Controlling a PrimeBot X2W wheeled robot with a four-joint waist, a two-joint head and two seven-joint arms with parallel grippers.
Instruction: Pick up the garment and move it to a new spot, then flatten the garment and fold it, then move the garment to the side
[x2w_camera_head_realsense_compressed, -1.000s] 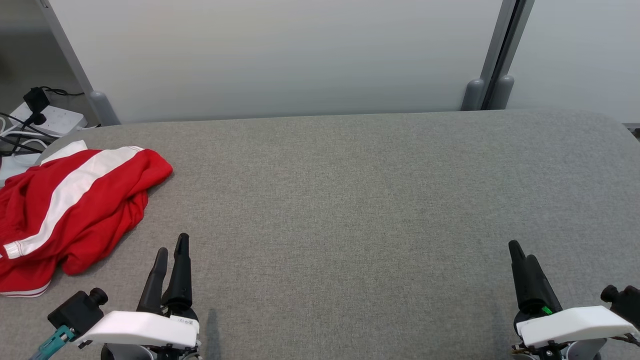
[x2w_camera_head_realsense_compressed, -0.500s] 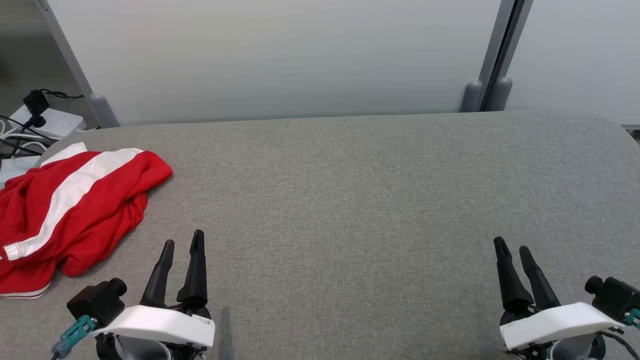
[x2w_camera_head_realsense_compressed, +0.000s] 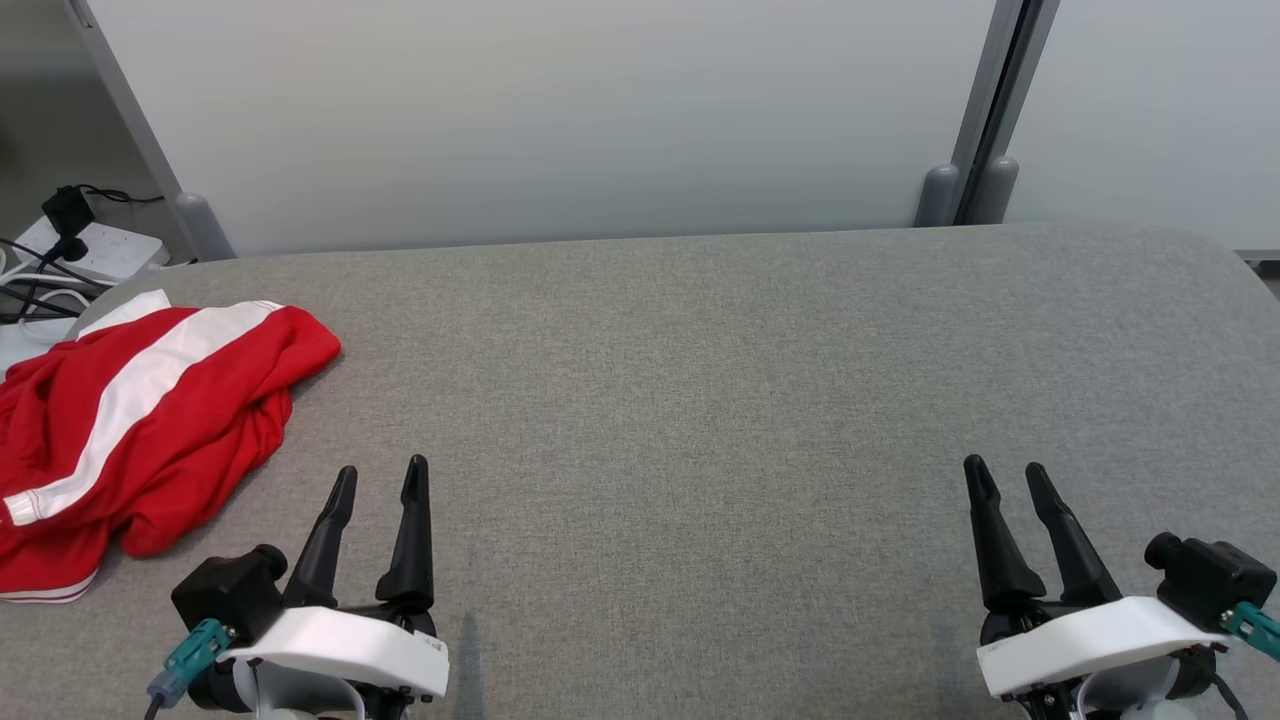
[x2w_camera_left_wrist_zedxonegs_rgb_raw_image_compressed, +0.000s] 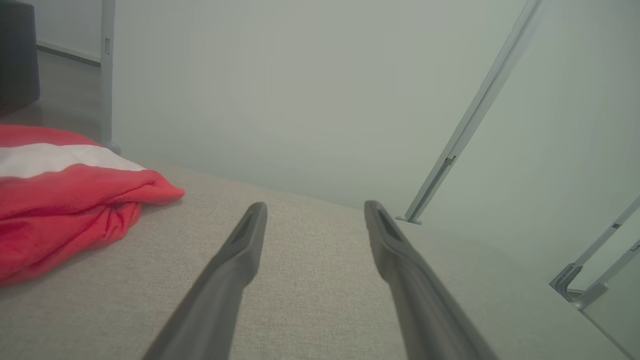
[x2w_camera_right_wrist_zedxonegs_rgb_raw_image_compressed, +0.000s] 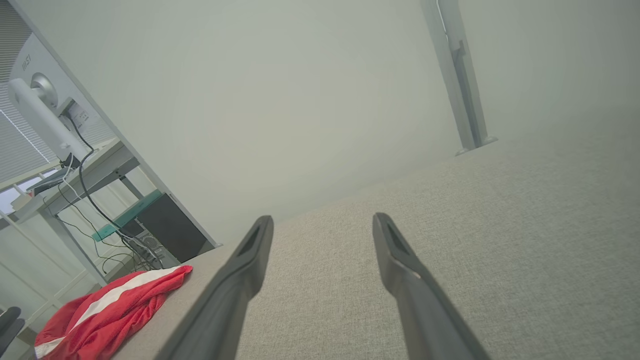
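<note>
A crumpled red garment with a broad white stripe lies at the left edge of the grey table. In the left wrist view the garment is at the left; in the right wrist view the garment is at the lower left. My left gripper hovers near the front edge, just right of the garment, open and holding nothing. My right gripper stands open and empty at the front right, far from the cloth.
A pale partition wall with grey posts runs along the table's far edge. A power strip with black cables sits beyond the far left corner. A desk with cables shows in the right wrist view.
Both arms have come forward and inward, fingers turning to show their gap. The picture has shifted slightly; the garment has not moved.
</note>
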